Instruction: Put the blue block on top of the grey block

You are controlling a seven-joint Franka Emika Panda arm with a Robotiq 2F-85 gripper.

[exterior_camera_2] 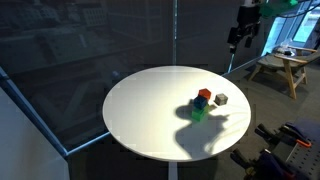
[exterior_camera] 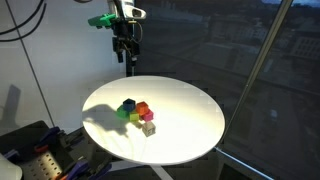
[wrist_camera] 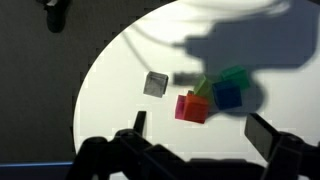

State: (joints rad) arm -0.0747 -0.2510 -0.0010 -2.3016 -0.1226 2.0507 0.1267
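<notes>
Five or so small cubes sit clustered on the round white table [exterior_camera: 185,135]. In the wrist view the blue block [wrist_camera: 228,96] is tight against a green cube [wrist_camera: 236,75], with a red cube [wrist_camera: 190,107] just beside. The grey block [wrist_camera: 155,84] stands a little apart from the cluster, nothing on top. The gripper [exterior_camera: 128,48] hangs high over the table's edge, well apart from the blue block, fingers [wrist_camera: 140,122] spread wide, empty. Blue block probably light, rigid, smooth-faced. Neighbours crowd it, so pinch whichever two opposite faces are free, squarely.
</notes>
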